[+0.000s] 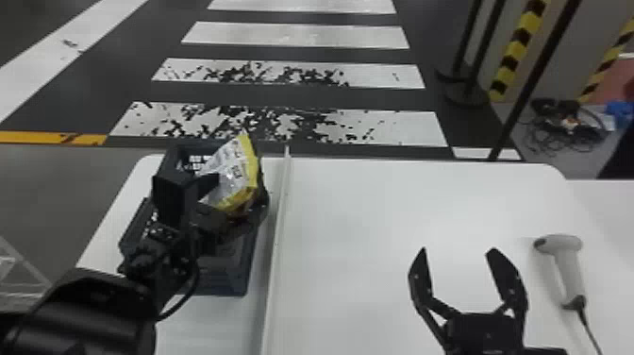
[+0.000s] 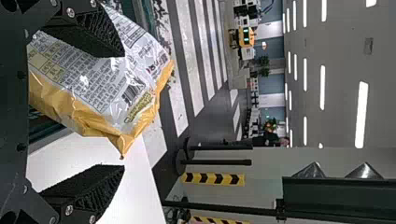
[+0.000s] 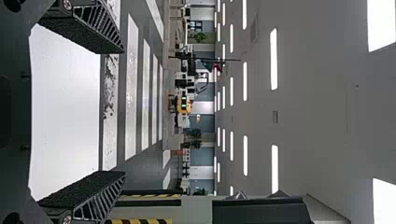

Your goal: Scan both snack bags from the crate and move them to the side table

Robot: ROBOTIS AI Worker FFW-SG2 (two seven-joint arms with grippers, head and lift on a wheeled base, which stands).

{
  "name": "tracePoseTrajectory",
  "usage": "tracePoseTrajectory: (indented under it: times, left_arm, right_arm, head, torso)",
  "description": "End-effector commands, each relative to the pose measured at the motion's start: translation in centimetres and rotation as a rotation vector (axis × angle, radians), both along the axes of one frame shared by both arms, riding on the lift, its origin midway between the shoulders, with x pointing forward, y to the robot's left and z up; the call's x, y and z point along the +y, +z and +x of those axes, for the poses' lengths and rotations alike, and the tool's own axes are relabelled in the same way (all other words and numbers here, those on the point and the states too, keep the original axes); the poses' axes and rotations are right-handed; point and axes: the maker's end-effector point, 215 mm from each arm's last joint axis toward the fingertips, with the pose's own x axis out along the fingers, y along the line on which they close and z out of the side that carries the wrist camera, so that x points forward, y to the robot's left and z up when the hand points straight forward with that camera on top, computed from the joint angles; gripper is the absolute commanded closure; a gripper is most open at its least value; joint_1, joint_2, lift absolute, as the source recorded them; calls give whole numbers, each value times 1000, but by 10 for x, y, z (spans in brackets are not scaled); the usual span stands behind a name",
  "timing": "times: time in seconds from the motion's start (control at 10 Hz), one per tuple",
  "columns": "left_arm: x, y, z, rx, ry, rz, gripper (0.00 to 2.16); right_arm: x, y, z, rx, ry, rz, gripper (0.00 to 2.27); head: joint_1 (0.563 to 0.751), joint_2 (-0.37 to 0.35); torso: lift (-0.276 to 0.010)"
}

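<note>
The task is looking early: the bag [image 1: 236, 172] is sitting over the crate [image 1: 224, 278], toward ten o'clock from the head view's middle, with twelve o'clock lying straight ahead of the robot. It is leaning up, though the arm is hiding whether its foot is resting inside. The left gripper [image 2: 122, 109] is spreading its fingers wide around the bag, which is lying close along one finger and leaving a gap to the other, so it is probably not being gripped. The right gripper [image 1: 458, 250] is sitting wide apart toward four o'clock, holding nothing.

The scanner [image 1: 570, 264] is lying on the table [image 1: 358, 226], also toward four o'clock (its cable is trailing off to five). Picking up, scanning and carrying are seemingly all remaining for both bags; what may be the side table [image 1: 608, 207] is reaching in toward three o'clock.

The bag's long axis is running roughly from one o'clock to seven, its top corner pointing toward one. Its yellow edge is facing three o'clock, its silvery panel nine, and the left wrist view is catching a barcode on the printed side.
</note>
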Motion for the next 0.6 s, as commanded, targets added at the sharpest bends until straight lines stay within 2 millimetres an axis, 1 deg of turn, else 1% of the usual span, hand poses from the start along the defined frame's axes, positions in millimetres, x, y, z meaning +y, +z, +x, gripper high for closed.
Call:
tracePoseTrajectory:
  times: [0.0,0.1,0.2,0.3,0.4,0.5]
  left_arm:
    - [-8,-11,10,22,-13,24,154]
    - [-13,-14,16,25,-21,38,161]
    - [-12,-17,17,31,-23,47,289]
    - [-16,-17,15,29,-45,63,812]
    - [-18,-30,9,81,-59,79,1443]
    - [-19,-29,5,98,-64,78,2047]
  right_arm:
    - [-2,0,0,0,-4,-1,63]
    - [-4,0,0,0,-7,-3,63]
    - [-6,0,0,0,-10,-5,63]
    - [-6,-2,0,5,-11,-6,63]
    - [-6,-1,1,4,-11,-6,63]
    - [-6,-1,1,4,-11,-6,63]
  head:
    - [695,-11]
    - [695,-19]
    - [695,-29]
    - [695,-34]
    - [695,-37]
    - [695,-42]
  torso:
    - [-99]
    - [-99]
    - [-99]
    - [-99]
    - [-99]
    - [-99]
